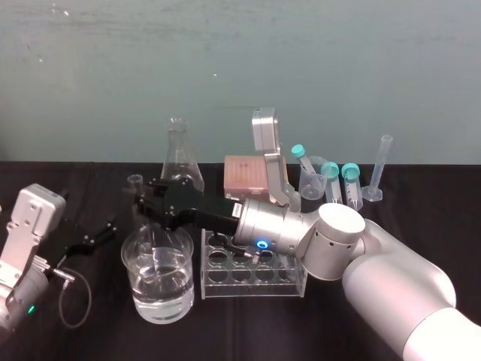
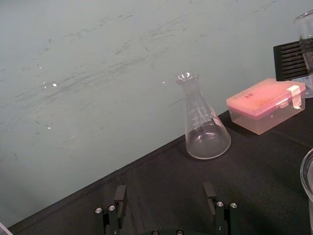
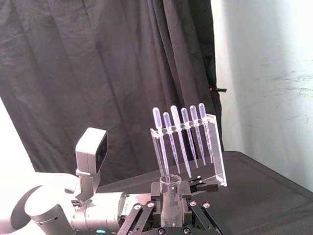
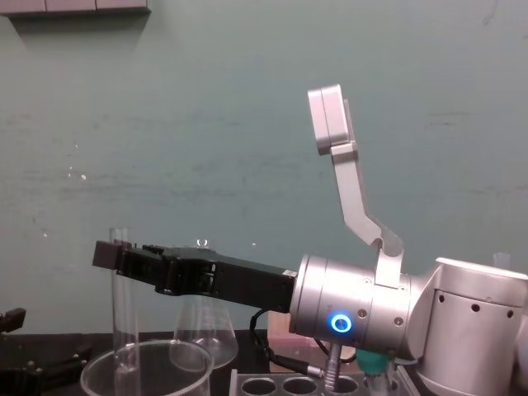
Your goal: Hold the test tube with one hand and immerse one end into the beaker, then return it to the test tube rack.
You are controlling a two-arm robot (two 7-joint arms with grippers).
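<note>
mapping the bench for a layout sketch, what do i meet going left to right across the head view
left pincer, parked → beaker → test tube rack → teal-capped tubes → graduated cylinder. Left out as overlapping: right pincer holding the test tube at the beaker, flask, pink box

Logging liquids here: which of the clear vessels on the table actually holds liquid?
The wide, low beaker left of the rack, with the test tube standing in it. The conical flask behind it looks empty.
</note>
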